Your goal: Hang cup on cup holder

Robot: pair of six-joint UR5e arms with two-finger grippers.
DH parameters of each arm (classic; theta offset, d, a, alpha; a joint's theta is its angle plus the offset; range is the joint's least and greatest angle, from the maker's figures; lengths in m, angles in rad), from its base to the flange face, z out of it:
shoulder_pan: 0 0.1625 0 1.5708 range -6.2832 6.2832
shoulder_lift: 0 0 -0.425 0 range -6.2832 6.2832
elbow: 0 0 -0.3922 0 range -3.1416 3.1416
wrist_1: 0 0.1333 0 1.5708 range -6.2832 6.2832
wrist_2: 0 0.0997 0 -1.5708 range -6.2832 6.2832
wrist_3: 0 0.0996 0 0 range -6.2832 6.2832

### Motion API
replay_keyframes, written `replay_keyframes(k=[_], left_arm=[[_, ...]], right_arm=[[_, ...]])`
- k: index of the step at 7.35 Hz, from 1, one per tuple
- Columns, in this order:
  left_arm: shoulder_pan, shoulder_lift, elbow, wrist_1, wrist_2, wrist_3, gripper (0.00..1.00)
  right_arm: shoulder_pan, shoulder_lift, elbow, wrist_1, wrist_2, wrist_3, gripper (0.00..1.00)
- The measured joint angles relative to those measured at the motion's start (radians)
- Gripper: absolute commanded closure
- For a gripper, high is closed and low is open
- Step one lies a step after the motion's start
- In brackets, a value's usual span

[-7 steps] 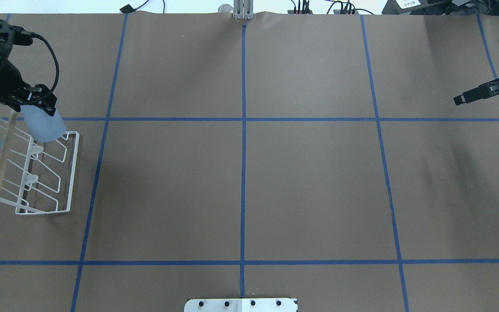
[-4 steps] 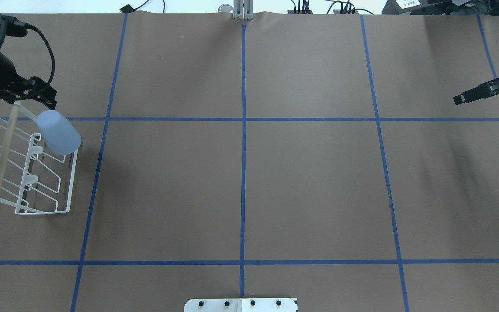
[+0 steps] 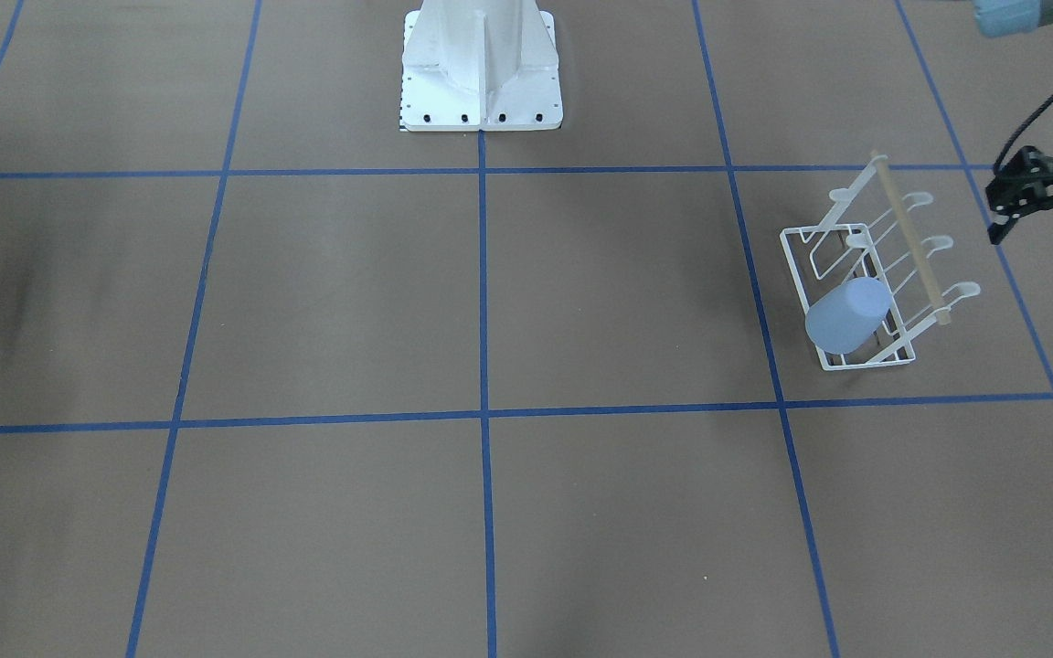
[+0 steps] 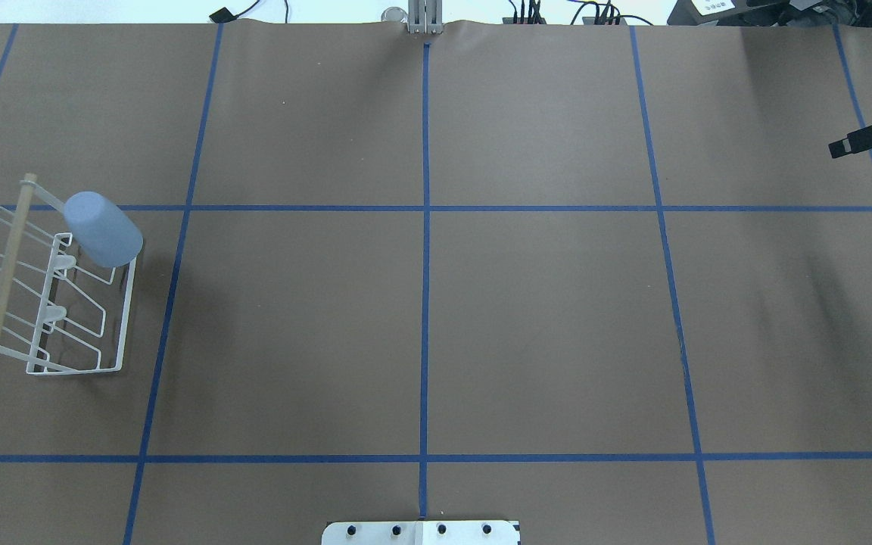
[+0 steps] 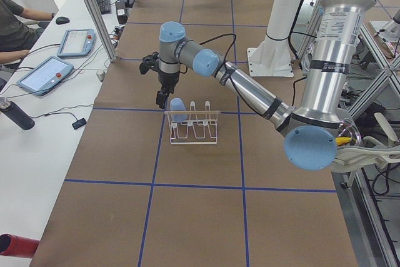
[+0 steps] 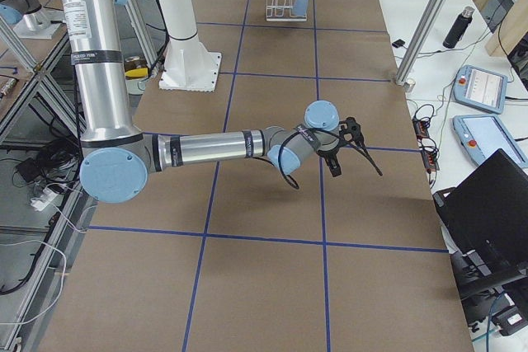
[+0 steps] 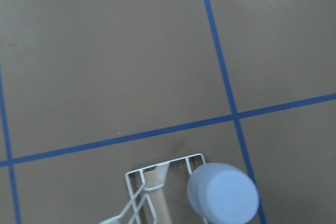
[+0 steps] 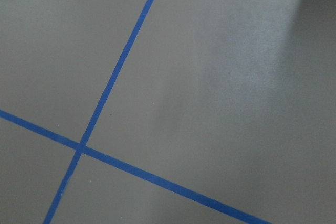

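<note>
With the cup (image 4: 103, 229) hung on the holder (image 4: 132, 303), your left gripper (image 3: 1046, 236) stood wide, empty; you needed to lift clear without nudging either.

**Overhead view:** looking forward and down from behind my shoulders, taking in most of the table (image 4: 557, 303), with the cup holder (image 4: 7, 265) sitting at the frame's left edge.

**Front-facing view:** facing me from across the table and looking steeply down, with my base (image 3: 481, 73) at top centre; the same cup holder is appearing at right.

**Side views:** looking along the table from either end, the left one near the cup holder, the right one far from it.

**Wrist views:** my left camera is looking down from close by, catching the cup (image 7: 223, 192) at the bottom edge; my right is framing crossing tape lines (image 8: 119, 66) close up.
</note>
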Motion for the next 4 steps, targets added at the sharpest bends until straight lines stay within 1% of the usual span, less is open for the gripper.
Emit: replay_keyframes(k=[1, 2, 3, 4], left_arm=[[-0.058, 0.028, 0.028, -0.001, -0.002, 0.111, 0.02], [-0.090, 0.051, 0.049, -0.003, -0.004, 0.175, 0.02], [-0.103, 0.066, 0.065, -0.002, -0.005, 0.201, 0.02], [-0.109, 0.075, 0.085, 0.000, -0.016, 0.209, 0.02]], right_arm=[[0.031, -0.011, 0.006, -0.040, 0.000, -0.039, 0.00], [0.069, -0.012, 0.016, -0.127, -0.003, -0.121, 0.00], [0.108, 0.004, 0.037, -0.269, -0.010, -0.233, 0.00], [0.146, 0.045, 0.057, -0.453, -0.018, -0.357, 0.00]])
